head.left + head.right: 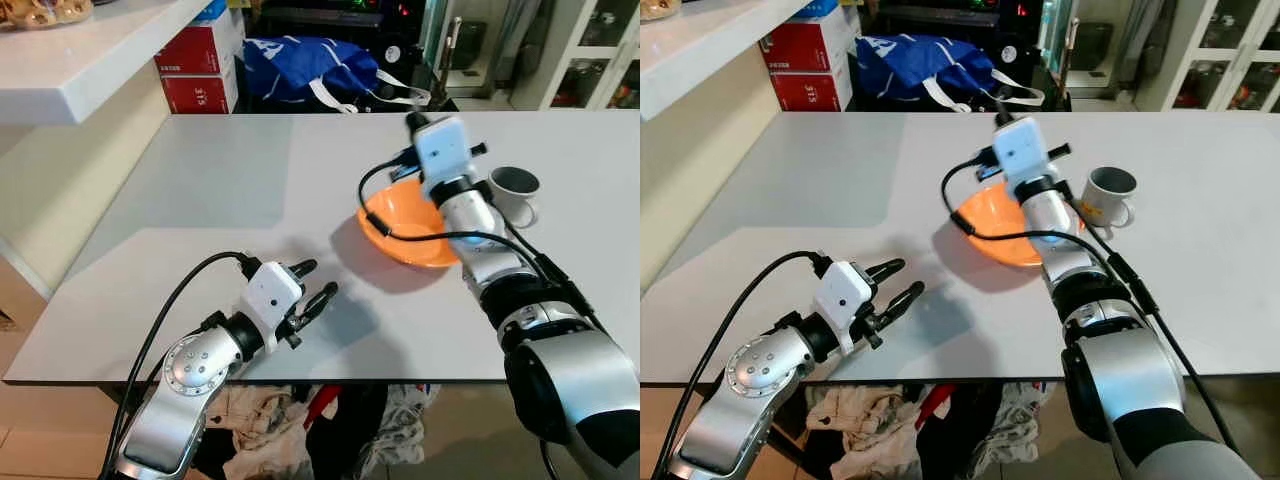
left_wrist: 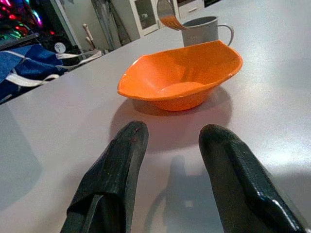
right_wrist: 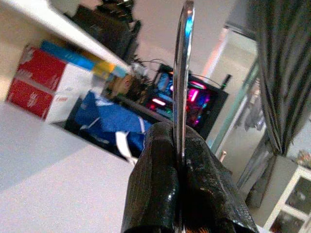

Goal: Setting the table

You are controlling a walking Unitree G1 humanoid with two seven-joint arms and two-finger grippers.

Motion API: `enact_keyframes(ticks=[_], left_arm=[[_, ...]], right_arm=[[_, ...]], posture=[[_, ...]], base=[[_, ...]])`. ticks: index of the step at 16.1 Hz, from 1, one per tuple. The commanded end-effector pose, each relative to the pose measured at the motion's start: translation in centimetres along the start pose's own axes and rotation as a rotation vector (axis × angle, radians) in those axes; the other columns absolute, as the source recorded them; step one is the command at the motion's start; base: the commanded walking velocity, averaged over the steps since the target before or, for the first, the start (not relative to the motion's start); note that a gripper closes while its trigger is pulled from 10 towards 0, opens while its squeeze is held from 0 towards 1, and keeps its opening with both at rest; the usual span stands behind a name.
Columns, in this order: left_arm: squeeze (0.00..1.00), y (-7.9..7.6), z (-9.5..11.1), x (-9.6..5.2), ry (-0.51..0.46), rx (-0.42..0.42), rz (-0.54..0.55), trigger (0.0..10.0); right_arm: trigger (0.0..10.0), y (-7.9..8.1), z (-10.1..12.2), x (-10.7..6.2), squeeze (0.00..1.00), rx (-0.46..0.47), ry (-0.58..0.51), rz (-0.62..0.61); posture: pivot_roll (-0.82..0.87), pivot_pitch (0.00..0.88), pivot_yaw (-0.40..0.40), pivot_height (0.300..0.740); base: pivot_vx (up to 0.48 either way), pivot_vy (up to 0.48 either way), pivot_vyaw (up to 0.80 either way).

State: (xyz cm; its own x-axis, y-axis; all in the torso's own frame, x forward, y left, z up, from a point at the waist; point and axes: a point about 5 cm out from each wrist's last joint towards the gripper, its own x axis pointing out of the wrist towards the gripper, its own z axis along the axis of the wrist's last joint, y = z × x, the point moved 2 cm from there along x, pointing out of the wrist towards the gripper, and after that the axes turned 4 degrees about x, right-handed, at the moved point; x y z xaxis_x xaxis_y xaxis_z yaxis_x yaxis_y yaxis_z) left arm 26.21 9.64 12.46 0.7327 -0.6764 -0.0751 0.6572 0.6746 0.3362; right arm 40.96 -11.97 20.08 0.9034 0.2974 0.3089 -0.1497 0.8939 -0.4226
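An orange bowl [image 1: 400, 215] stands near the middle of the grey table [image 1: 200, 180], and a pale mug [image 1: 515, 190] sits just to its right. My right arm reaches over the bowl. Its gripper [image 3: 179, 145] is shut on a metal spoon [image 3: 183, 68], held edge-on and pointing up. The spoon's bowl [image 2: 167, 15] hangs in the air above the orange bowl. My left gripper [image 1: 315, 280] is open just above the table near its front edge, a short way left of the orange bowl [image 2: 180, 73], with nothing between its fingers [image 2: 121, 160].
A white counter [image 1: 90, 50] juts over the table's far left corner. Red boxes [image 1: 195, 70] and a blue bag [image 1: 300, 65] lie behind the table's far edge. Clothes [image 1: 300, 420] are piled under its front edge. A glass cabinet [image 1: 600, 50] stands at back right.
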Motion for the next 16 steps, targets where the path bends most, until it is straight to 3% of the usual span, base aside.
enact_keyframes(ticks=[1,5,10,15,16], left_arm=[[0.0,0.3,0.4,-0.3,-0.005,0.005,0.004,10.0],[0.0,0.1,0.5,-0.6,-0.001,0.001,0.002,10.0],[0.0,0.1,0.4,-1.6,0.019,0.005,0.005,10.0],[0.0,0.3,0.3,-2.2,0.036,0.007,0.015,10.0],[0.0,0.3,0.3,-2.3,0.038,0.007,0.015,10.0]], right_arm=[[0.0,1.2,-0.6,-0.1,0.0,-0.049,0.04,0.075],[0.0,1.9,-3.0,-1.4,0.0,-0.143,0.151,0.117],[0.0,2.5,-3.9,-2.0,0.0,-0.228,0.182,0.153],[0.0,4.6,-5.2,-3.0,0.0,-0.278,0.238,0.233],[3.0,5.0,-5.9,-3.5,0.0,-0.292,0.269,0.254]], posture=[[0.12,0.0,0.039,0.74],[0.13,0.0,0.04,0.74],[0.16,0.0,0.041,0.74],[0.18,0.0,0.038,0.74],[0.18,0.0,0.038,0.74]], base=[[0.0,0.0,0.0],[0.0,0.0,0.0],[0.0,0.0,0.0],[0.0,0.0,0.0],[0.0,0.0,0.0]])
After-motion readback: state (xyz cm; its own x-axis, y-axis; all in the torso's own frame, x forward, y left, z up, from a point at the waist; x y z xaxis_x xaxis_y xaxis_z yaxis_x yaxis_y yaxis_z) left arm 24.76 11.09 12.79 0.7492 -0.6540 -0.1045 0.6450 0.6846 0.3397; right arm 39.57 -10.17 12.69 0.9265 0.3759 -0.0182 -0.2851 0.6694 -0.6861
